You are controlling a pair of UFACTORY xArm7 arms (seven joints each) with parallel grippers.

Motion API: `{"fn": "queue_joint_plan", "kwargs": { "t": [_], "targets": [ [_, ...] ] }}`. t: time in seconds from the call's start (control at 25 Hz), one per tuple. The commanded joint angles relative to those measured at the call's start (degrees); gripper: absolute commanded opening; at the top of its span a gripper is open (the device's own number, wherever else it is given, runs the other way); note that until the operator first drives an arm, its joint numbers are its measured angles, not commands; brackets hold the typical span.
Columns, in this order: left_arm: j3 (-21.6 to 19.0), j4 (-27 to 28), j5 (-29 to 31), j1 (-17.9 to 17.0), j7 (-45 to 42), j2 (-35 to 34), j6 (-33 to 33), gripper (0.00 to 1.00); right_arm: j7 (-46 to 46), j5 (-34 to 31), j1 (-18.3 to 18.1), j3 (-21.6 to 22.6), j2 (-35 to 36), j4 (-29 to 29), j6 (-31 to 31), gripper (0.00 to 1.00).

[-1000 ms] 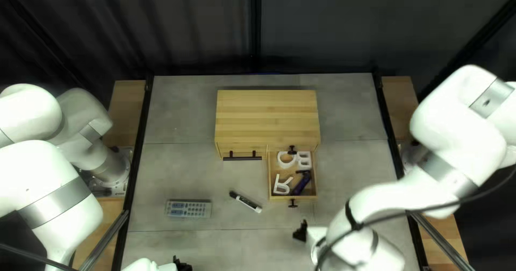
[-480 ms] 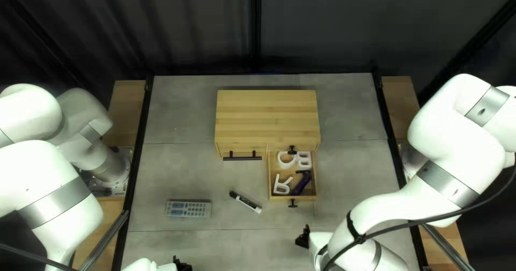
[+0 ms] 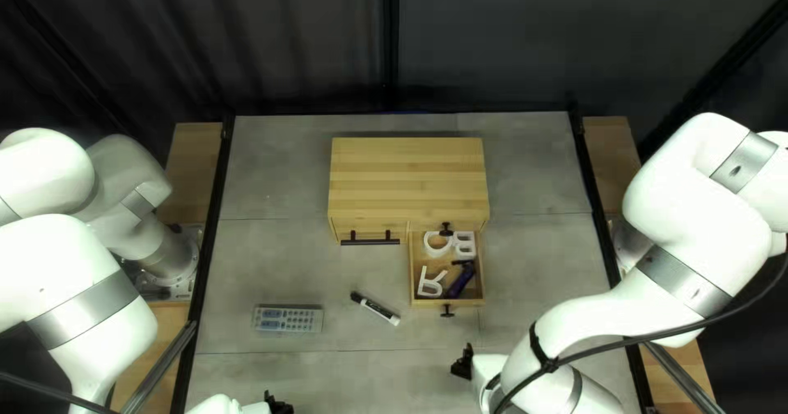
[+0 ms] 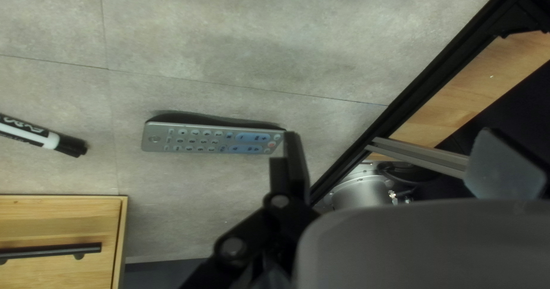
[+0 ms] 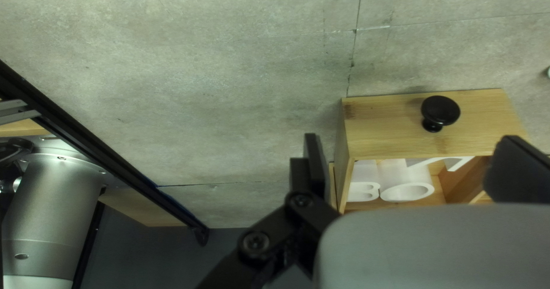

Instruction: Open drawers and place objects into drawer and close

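Shoving the drawer [image 5: 384, 126] off-centre could jam it. Your left fingers [image 4: 296, 166] and right fingers [image 5: 314, 160] are spread, holding nothing.

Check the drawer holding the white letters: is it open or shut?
Open: the drawer juts out from the cabinet, its white letters showing inside.

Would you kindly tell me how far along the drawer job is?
Done, it seems: one knobbed drawer is open, with three white letters and a purple item inside. In hand: nothing; the left pincer and right pincer are open and empty. Left, probably: putting away the remote and marker lying on the table, perhaps behind the shut bar-handled front, then closing the open drawer.
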Motion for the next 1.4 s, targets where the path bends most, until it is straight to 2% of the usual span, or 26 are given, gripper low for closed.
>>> {"fn": "queue_joint_plan", "kwargs": {
  "t": [0.04, 0.32, 0.68, 1.04, 1.4],
  "targets": [
    [0.0, 0.0, 0.0, 0.0, 0.0, 0.0, 0.0, 1.0, -1.33, -4.0, 1.58, 0.25, -0.26, 0.14, 0.37, 1.0],
    [0.0, 0.0, 0.0, 0.0, 0.0, 0.0, 0.0, 1.0, -1.29, -8.69, 3.22, -0.51, 2.93, 1.92, 1.47, 1.0],
    [0.0, 0.0, 0.0, 0.0, 0.0, 0.0, 0.0, 1.0, -2.04, -9.86, 2.47, -2.54, 8.17, 6.63, 3.54, 1.0],
    [0.0, 0.0, 0.0, 0.0, 0.0, 0.0, 0.0, 1.0, -2.86, -11.83, 0.89, -3.61, 10.21, 5.37, -0.35, 1.0],
    [0.0, 0.0, 0.0, 0.0, 0.0, 0.0, 0.0, 1.0, -2.76, -13.33, -0.82, -4.06, 9.35, 0.17, -5.53, 1.0]
  ]
}}
